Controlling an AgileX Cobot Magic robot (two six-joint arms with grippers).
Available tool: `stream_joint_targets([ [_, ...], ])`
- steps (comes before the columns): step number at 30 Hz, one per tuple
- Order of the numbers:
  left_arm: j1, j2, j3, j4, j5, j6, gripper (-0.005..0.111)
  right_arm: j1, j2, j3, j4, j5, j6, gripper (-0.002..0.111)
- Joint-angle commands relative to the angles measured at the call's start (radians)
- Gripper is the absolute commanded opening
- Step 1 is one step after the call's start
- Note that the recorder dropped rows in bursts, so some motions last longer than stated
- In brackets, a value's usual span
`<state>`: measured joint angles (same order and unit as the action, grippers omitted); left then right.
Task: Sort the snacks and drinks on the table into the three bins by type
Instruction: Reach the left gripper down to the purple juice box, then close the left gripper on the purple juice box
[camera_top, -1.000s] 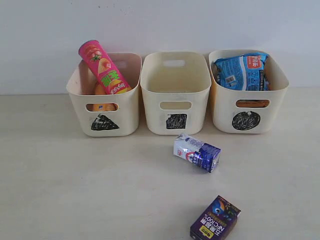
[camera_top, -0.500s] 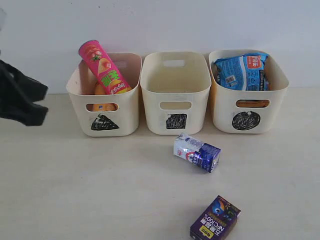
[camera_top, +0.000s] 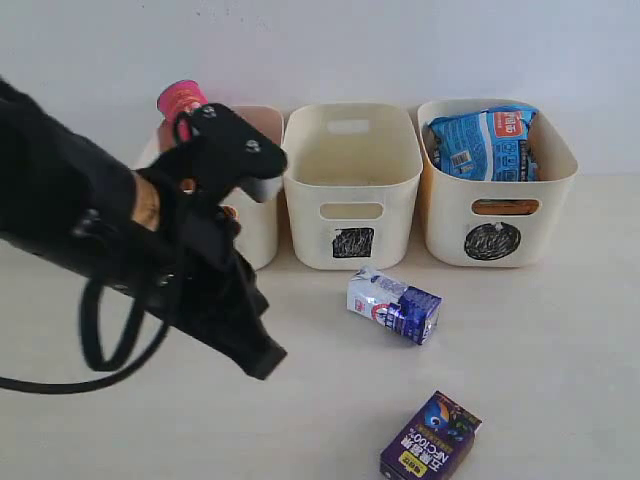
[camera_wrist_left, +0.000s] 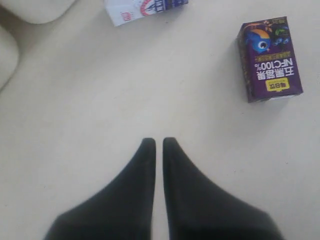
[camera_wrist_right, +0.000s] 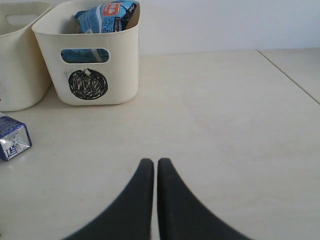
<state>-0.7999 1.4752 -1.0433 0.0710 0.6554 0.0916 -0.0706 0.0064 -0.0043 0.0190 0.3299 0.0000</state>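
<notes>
Exterior view: the left arm (camera_top: 150, 250), black and bulky, fills the left half of the frame. Its jaws are closed to a point at lower centre-left, above the pale surface (camera_top: 560, 330), and grip nothing. Behind the arm the left bin (camera_top: 262, 235) is mostly hidden, its mark covered. The cap of a pink tube (camera_top: 180, 98) pokes out at upper left. The square bin (camera_top: 350, 185) stands at top centre. At upper right the circle bin (camera_top: 495, 235) holds a blue packet (camera_top: 485, 140), and an orange packet (camera_top: 505, 207) shows through its handle slot. Both drinks lie on the surface outside the bins. The white carton (camera_top: 393, 305) is on its side just in front of the square bin, and the purple carton (camera_top: 430, 437) is at the bottom edge, right of centre.

Left wrist view: the left jaws are shut and empty, tips almost touching, over bare surface. The purple carton (camera_wrist_left: 270, 59) lies flat, label up, well beyond the tips and off to one side. One end of the white carton (camera_wrist_left: 145, 7) shows farther off, cut by the frame edge.

Right wrist view: the right jaws are likewise shut and empty above bare surface. Well ahead stands the circle bin (camera_wrist_right: 120, 75), with the blue packet (camera_wrist_right: 105, 15) sticking out of its top. The square bin (camera_wrist_right: 20, 60) stands just beside it. A corner of the white carton (camera_wrist_right: 12, 140) lies in front of the square bin.
</notes>
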Motion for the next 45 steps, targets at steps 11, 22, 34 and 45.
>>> stream_joint_targets([
  [11,-0.105,0.287,-0.205,-0.055,0.030,-0.037,0.004,0.002,-0.006,0.004,-0.004,-0.006,0.000,0.000],
  [22,-0.164,0.452,-0.337,-0.071,0.034,-0.049,0.004,0.002,-0.006,0.004,-0.004,-0.006,0.000,0.000],
  [34,-0.187,0.592,-0.440,-0.143,0.115,-0.024,0.090,0.002,-0.006,0.004,-0.004,-0.006,0.000,0.000],
  [45,-0.187,0.666,-0.440,-0.161,0.040,0.038,0.094,0.002,-0.006,0.004,-0.004,-0.006,0.000,0.000],
])
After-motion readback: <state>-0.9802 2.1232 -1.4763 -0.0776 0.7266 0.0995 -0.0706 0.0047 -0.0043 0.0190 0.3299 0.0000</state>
